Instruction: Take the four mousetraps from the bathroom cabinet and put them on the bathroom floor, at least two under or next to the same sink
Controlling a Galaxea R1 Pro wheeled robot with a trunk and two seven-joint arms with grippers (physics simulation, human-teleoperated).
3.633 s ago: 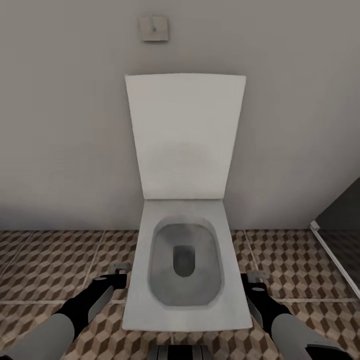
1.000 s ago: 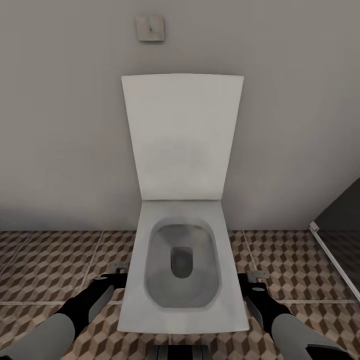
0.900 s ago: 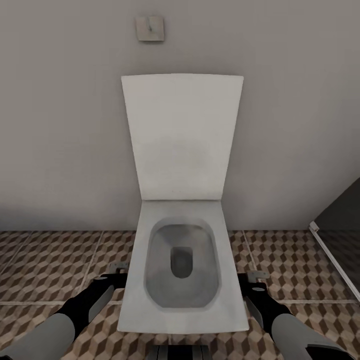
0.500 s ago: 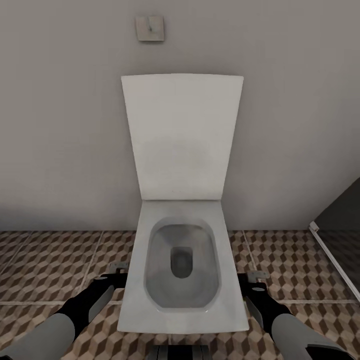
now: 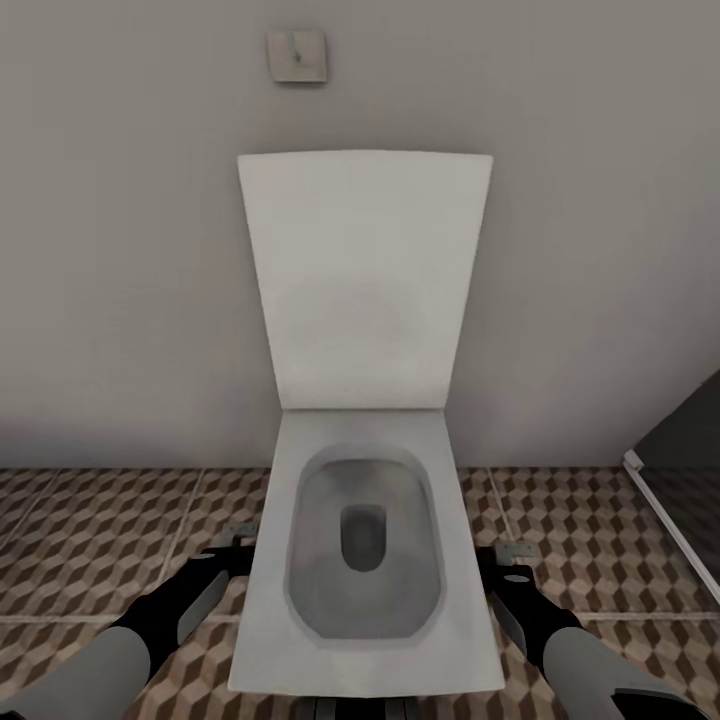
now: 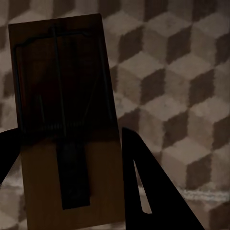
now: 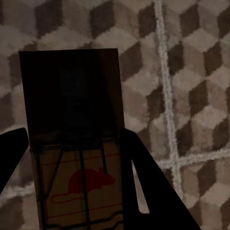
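Cube-patterned bathroom floor (image 5: 90, 520) surrounds a white toilet (image 5: 365, 560); each gripper (image 6: 72, 182) (image 7: 76, 182) clasps a mousetrap (image 6: 67, 120) (image 7: 74, 134).

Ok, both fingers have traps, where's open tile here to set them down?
Open bathroom floor lies left of the toilet, between it and the wall, and more right of it, up to the dark panel. The middle is crowded by the toilet. Neither patch shows a sink.
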